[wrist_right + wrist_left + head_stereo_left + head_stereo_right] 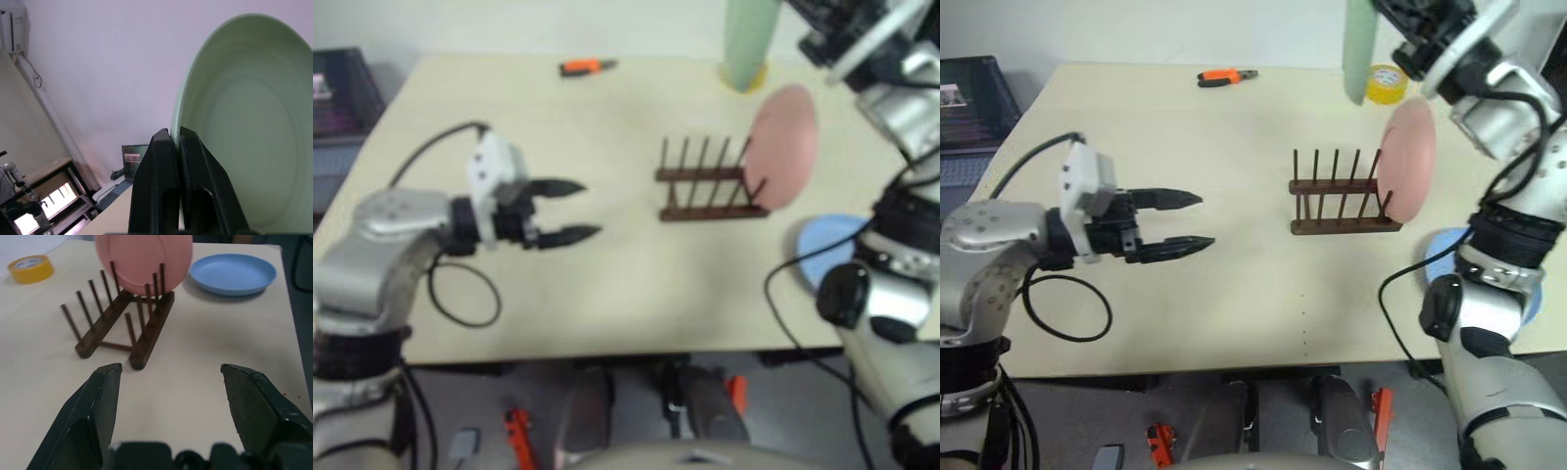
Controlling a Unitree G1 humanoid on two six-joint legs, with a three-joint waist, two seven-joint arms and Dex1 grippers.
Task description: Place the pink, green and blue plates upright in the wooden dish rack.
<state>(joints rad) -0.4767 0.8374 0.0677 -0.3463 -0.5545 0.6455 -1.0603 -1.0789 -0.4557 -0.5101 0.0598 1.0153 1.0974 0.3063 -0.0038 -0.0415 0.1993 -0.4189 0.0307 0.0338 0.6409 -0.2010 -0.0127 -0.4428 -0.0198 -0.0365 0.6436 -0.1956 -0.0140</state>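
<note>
Our cream table (1234, 294) lies broadly bare left of the wooden dish rack (1344, 208), whose rightmost slot holds the pink plate (1406, 162) upright. The blue plate (233, 273) lies flat near the right edge. Our right gripper (177, 142) pinches the green plate (254, 122) high; our left gripper (1185, 220) hovers wide, empty.

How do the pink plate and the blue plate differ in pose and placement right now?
The pink plate stands upright in the wooden dish rack at one end; the blue plate lies flat on the table beside the rack. Both are plain round plates, neither held.
</note>
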